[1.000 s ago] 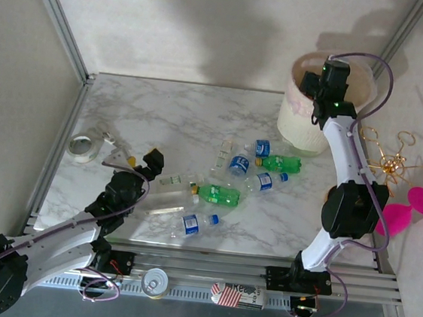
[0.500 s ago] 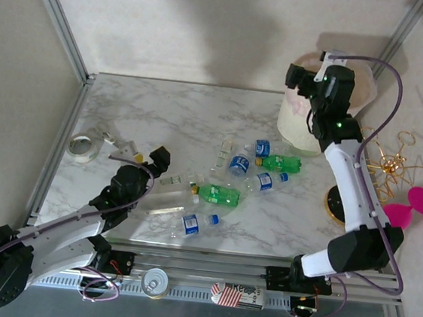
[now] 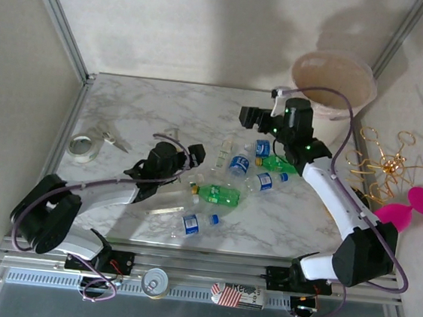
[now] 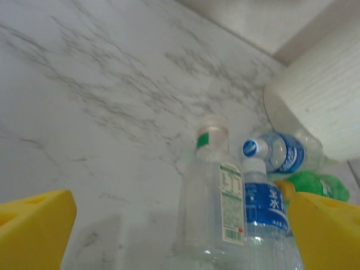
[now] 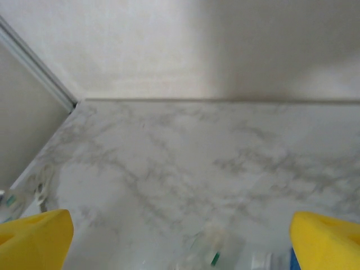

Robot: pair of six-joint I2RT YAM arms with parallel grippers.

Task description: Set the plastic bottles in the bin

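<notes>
We see both arms stretched over the marble table (image 3: pixel 149 106), and neither of them carries anything. The left gripper (image 3: pixel 194 154) has its jaws spread wide. It hangs low, pointing at a clear bottle (image 4: pixel 211 197) with a green band at the neck. In the left wrist view this bottle lies ahead of the yellow fingertips (image 4: pixel 34 225), and they do not touch it. The right gripper (image 3: pixel 247 117) is also wide and empty. It hovers over the table near the far bottles, and it is only a little way from the bin (image 3: pixel 297 68).

The bin stands at the far right corner. From above we look into a part of it and we cannot make out any bottle inside, so we cannot tell how many are in it. On the table we count about eight bottles, lying in a loose group near the middle. One green bottle (image 3: pixel 219 195) and one blue-labelled bottle (image 3: pixel 191 224) are on the near side, and a second green one (image 3: pixel 280 164) is closer to the bin.

In our judgement most of the work is left: each of these bottles must be picked up and carried to the bin, and the clear bottle before the left gripper looks like the nearest one to take
</notes>
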